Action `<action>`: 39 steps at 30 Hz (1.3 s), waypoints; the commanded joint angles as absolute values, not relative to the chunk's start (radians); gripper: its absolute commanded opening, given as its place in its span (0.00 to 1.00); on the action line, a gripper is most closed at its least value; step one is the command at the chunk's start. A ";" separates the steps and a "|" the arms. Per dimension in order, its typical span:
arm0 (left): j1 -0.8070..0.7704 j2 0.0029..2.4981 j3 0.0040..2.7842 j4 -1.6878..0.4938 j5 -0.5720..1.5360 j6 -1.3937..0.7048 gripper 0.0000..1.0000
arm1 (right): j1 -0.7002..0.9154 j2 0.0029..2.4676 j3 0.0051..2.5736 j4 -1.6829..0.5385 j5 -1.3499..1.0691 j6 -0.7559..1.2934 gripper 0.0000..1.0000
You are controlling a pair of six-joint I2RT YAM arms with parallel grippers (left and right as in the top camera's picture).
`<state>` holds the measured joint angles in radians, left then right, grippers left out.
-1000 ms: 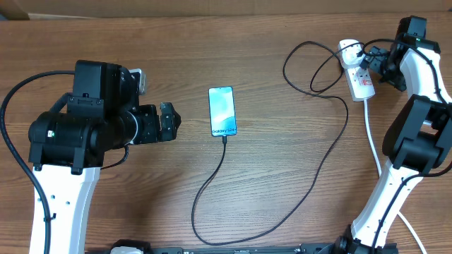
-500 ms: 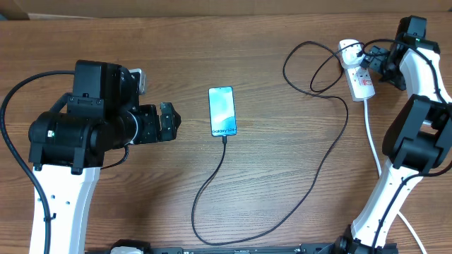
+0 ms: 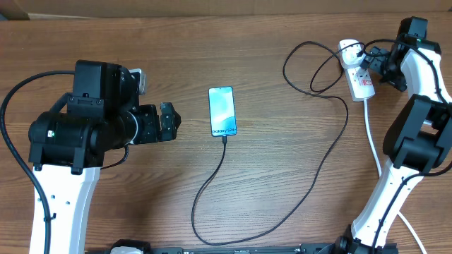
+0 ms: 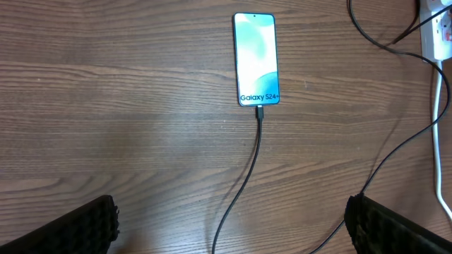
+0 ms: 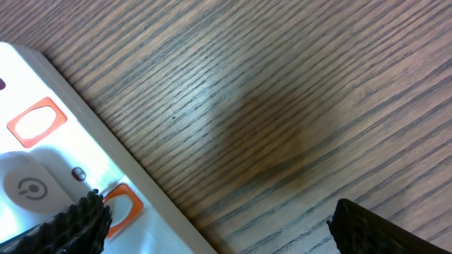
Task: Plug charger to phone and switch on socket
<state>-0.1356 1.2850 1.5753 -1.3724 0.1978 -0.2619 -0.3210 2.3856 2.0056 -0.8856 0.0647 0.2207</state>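
Overhead: brown wood-grain table [image 3: 282,141]. The phone [image 3: 222,111] lies flat mid-table with its screen lit. The charger [image 3: 311,176] is plugged into the phone's near edge and loops right and up to the socket [image 3: 357,70] at the far right. The left gripper [image 3: 169,121] sits left of the phone, apart from it. The right gripper [image 3: 371,62] is at the socket. Left wrist: fingers [image 4: 78,226] wide apart and released, with bare wood between them and the phone [image 4: 256,59] ahead. Right wrist: fingers [image 5: 381,226] spread, grasping nothing. One tip lies over the socket [image 5: 42,162] by an orange-rimmed switch [image 5: 35,121].
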 commanded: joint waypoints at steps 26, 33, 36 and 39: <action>-0.139 1.275 1.573 -1.383 0.199 -0.246 1.00 | -0.366 2.421 2.111 -0.968 -0.041 0.270 1.00; -0.139 1.275 1.573 -1.379 0.199 -0.247 1.00 | -0.389 2.422 2.120 -0.974 -0.058 0.285 1.00; -0.139 1.275 1.573 -1.380 0.199 -0.247 1.00 | -0.381 2.432 2.120 -0.963 -0.057 0.285 1.00; -0.139 1.275 1.573 -1.382 0.200 -0.247 1.00 | -0.371 2.449 2.120 -0.957 -0.054 0.287 1.00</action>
<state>-0.1356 1.2850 1.5753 -1.3804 0.1978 -0.2615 -0.3882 2.4149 2.0945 -0.9646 -0.0475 0.2760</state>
